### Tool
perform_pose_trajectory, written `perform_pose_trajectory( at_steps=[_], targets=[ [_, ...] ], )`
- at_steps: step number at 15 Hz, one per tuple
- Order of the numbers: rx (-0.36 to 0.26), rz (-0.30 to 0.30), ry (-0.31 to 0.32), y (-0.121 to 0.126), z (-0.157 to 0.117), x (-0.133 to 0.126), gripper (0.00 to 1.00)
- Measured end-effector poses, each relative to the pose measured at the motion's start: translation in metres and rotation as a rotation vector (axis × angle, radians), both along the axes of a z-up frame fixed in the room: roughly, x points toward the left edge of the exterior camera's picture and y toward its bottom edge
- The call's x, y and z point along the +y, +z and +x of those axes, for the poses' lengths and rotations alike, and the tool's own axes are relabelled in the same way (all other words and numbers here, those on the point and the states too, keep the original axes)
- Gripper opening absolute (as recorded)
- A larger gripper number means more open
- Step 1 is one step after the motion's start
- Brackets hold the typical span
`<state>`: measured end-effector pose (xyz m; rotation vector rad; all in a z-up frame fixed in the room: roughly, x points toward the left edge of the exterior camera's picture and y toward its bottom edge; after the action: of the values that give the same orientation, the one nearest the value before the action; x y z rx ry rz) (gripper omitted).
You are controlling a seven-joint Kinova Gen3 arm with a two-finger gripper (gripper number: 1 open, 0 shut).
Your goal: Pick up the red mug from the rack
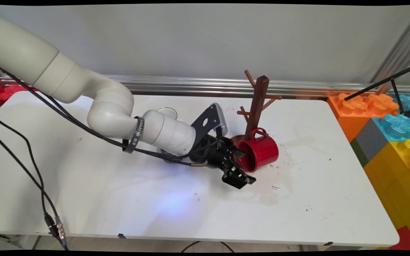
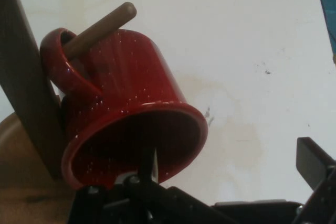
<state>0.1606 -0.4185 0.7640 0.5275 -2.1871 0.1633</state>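
I am watching the tool [image 1: 242, 167] standing wide open, gripping nothing, one finger inside the mug [image 1: 260, 151] hanging by its handle on the rack's [image 1: 256, 106] low peg above the surface [image 1: 315, 199], so any sideways drag risks tipping the rack.

White table [image 1: 84, 199] under me, long and rounded at the corners. Wooden mug tree [image 1: 257, 106] stands on it by its round base, toward the far edge. Clear glass [image 1: 167, 113] left of the mug tree, also on the tabletop, mostly behind my arm. Pale brownish stain [image 1: 265, 193] on the surface in front of the mug tree, with small dark specks [image 1: 275, 187] scattered around it and off to its right. A black cable [image 1: 30, 167] trails over the table's left part, far from the mug tree.
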Motion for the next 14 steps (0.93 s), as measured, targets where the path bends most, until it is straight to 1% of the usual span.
perform_pose_trajectory(
  at_steps=[6,14],
  targets=[
    [0.033,0.03,0.025,-0.008,-0.006,-0.002,1.0],
    [0.115,0.087,0.096,-0.019,-0.019,-0.009,1.0]
  ],
)
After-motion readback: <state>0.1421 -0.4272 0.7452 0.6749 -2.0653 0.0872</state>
